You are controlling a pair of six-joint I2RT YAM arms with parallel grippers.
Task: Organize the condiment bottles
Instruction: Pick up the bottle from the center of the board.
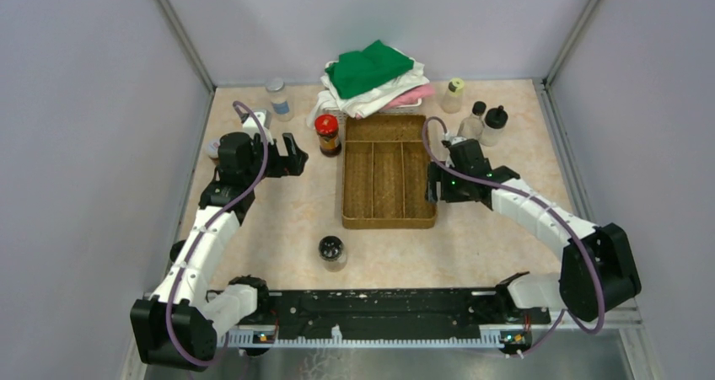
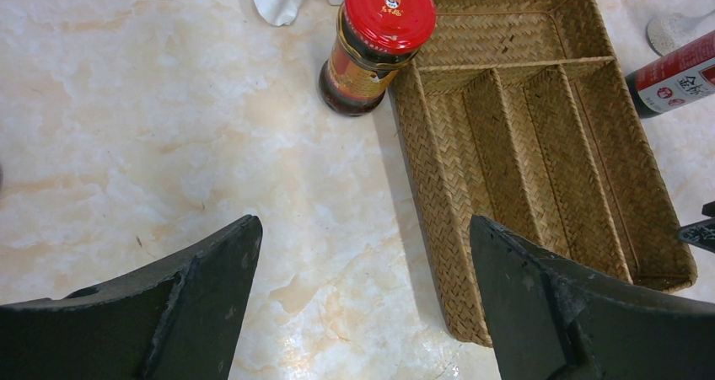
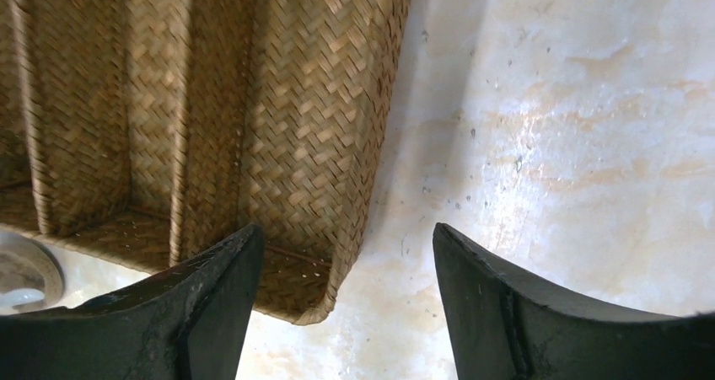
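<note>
Six condiment bottles are seen clearly: one red-lidded jar, one grey-lidded bottle, one yellowish-lidded bottle, three black-topped bottles. Also one woven tray, one cloth pile

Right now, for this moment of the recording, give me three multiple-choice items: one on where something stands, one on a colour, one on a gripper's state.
1. Relative to the woven brown divided tray, the red-lidded glass jar stands:
A. inside a compartment
B. on the tabletop just outside its far left corner
C. against its near edge

2. The uppermost piece on the pile of cloths is:
A. green
B. blue
C. black

3. The left gripper is:
A. shut on the jar
B. open, holding nothing
C. shut on nothing

Answers:
1 B, since the top view shows the jar on the tabletop beside that corner.
2 A, since green fabric lies on top of the white pieces.
3 B, since the left wrist view shows its fingers wide apart with only bare tabletop between them.
</note>
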